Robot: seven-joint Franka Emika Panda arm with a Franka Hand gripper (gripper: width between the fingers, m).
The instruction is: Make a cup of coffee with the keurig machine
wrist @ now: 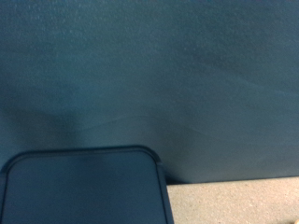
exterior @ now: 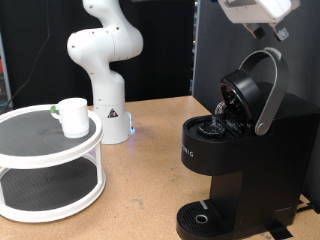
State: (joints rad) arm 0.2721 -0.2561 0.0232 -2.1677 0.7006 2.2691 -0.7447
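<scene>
On tiered stand, cup [exterior: 72, 115], keurig machine [exterior: 235, 140] lid raised

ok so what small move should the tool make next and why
Probably drop down toward the keurig machine: its lid stands raised with the pod chamber exposed, while the tool sits high above it at the exterior view's top. The cup rests on the white two-tier stand, not on the drip tray.

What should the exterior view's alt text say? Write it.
A black keurig machine stands at the exterior view's right with its lid raised. A white cup sits on a round two-tier stand at the left; the gripper is barely visible at top right.
</scene>
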